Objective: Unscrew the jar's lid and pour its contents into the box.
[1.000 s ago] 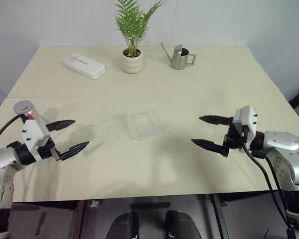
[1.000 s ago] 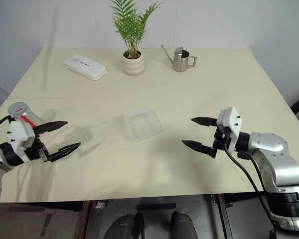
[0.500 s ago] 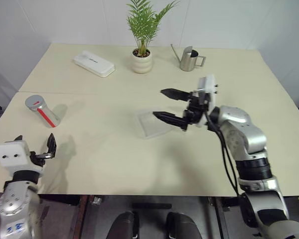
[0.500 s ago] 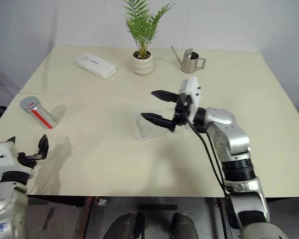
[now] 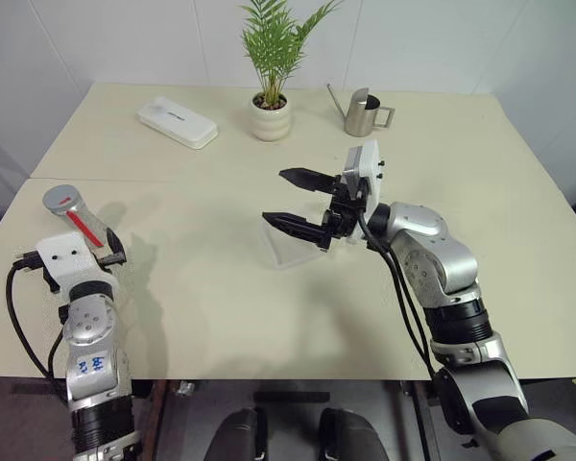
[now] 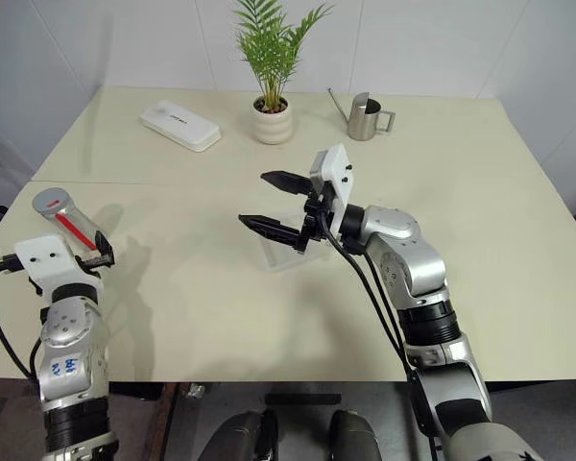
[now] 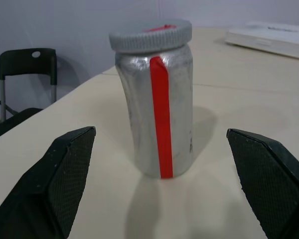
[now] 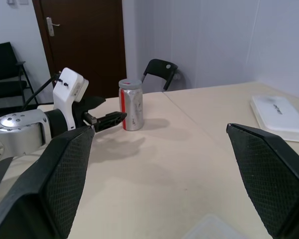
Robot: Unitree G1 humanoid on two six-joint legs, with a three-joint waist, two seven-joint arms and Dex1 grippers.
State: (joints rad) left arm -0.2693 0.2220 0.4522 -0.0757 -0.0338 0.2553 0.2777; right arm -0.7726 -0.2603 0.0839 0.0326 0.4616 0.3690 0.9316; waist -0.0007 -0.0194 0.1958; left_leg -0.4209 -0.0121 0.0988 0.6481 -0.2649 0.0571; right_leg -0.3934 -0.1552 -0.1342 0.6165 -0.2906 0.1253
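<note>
On the cream table (image 5: 221, 317) the jar (image 5: 75, 215) stood capped and unheld; we kept left gripper (image 7: 162, 186) and right gripper (image 5: 296, 202) spread, everything remaining.

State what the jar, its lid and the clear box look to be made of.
The jar: looks like metal or a foil wrap, given its silvery, faintly wrinkled sheen, with a red stripe down the side.
The lid: probably matte grey plastic, with a ribbed edge.
The box: clear, thin plastic, since the table shows through it.
</note>
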